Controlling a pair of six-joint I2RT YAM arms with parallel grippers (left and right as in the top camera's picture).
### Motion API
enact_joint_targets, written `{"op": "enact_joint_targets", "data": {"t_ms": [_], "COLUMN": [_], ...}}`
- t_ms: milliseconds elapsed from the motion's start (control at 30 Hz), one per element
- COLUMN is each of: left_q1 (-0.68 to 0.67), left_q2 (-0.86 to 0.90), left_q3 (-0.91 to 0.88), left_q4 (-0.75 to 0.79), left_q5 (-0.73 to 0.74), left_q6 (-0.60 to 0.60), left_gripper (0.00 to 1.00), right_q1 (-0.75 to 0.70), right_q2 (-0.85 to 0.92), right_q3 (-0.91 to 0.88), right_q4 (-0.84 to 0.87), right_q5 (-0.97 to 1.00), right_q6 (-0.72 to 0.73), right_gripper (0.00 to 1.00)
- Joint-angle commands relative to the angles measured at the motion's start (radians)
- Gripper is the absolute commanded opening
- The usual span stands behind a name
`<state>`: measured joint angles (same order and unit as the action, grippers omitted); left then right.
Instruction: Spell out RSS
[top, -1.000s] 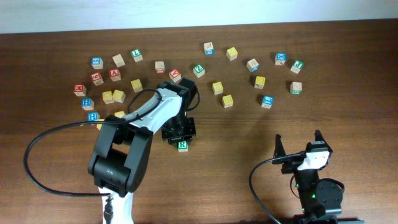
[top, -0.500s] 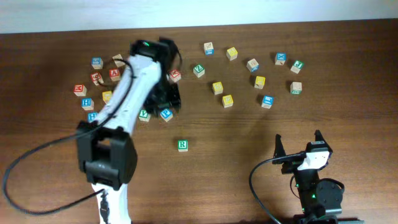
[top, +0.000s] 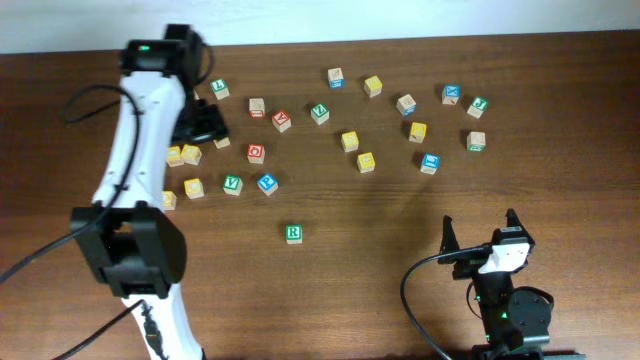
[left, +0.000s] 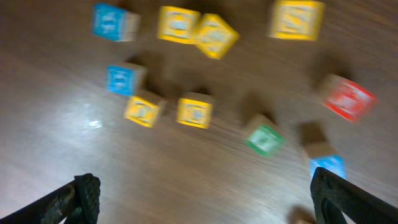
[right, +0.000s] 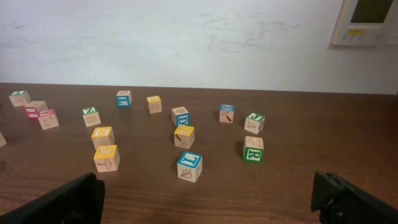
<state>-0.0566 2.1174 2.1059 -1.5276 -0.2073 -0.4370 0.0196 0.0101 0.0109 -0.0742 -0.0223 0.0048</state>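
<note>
The green R cube stands alone on the table, front of middle, with nothing touching it. Yellow cubes lie scattered further back, such as two right of middle and a pair at the left; I cannot read which carry an S. My left gripper hovers over the left cluster. It is open and empty in the blurred left wrist view. My right gripper rests at the front right, open and empty.
Many other letter cubes in red, blue, green and yellow are spread across the back half of the table. A blue T cube lies nearest the right gripper. Behind it, another cube shows a green R side face.
The left arm swung from the R cube at the front middle up and left to the far-left cluster, and its jaws spread wide. The R cube stayed put. The right arm did not move.
</note>
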Motion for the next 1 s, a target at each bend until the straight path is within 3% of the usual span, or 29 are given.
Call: {"op": "enact_joint_targets", "data": {"t_ms": [0,67,133,233,333,367,433,600,733,867,967], "left_q1": [0.093,0.095,0.065,0.019,0.010,0.010,0.010,-0.009,-0.024,-0.025,-0.023], "left_q2": [-0.002,-0.002,0.002,0.042,0.108,0.129,0.171,0.240,0.277,0.338,0.338], "left_q3": [-0.042,-0.044,-0.044,-0.044,-0.044,-0.044,-0.044,-0.044,-0.045,-0.045,-0.045], "left_q4": [0.051,0.132,0.244,0.386,0.457,0.480,0.505,0.515,0.513,0.512,0.525], "left_q5": [0.096,0.197,0.193,0.178,0.113,0.113,0.113,0.069,0.068,0.068,0.067], "left_q6": [0.009,0.009,0.010,0.016,0.016,0.016,0.016,0.016,0.047,0.046,0.046], "left_gripper": [0.99,0.95,0.87,0.89,0.84,0.75,0.66,0.65,0.52,0.54,0.48], "right_q1": [-0.007,-0.007,-0.007,-0.007,-0.007,-0.007,-0.007,-0.007,-0.007,-0.007,-0.007], "right_q2": [-0.006,-0.006,-0.006,-0.006,-0.006,-0.006,-0.006,-0.006,-0.006,-0.006,-0.006], "right_q3": [-0.005,-0.005,-0.005,-0.005,-0.005,-0.005,-0.005,-0.005,-0.005,-0.005,-0.005], "right_q4": [-0.005,-0.005,-0.005,-0.005,-0.005,-0.005,-0.005,-0.005,-0.005,-0.005,-0.005], "right_q5": [0.008,0.008,0.008,0.008,0.008,0.008,0.008,0.008,0.008,0.008,0.008], "right_q6": [0.011,0.011,0.011,0.011,0.011,0.010,0.011,0.011,0.011,0.010,0.011], "right_gripper": [0.98,0.98,0.98,0.98,0.98,0.98,0.98,0.98,0.98,0.98,0.98]}}
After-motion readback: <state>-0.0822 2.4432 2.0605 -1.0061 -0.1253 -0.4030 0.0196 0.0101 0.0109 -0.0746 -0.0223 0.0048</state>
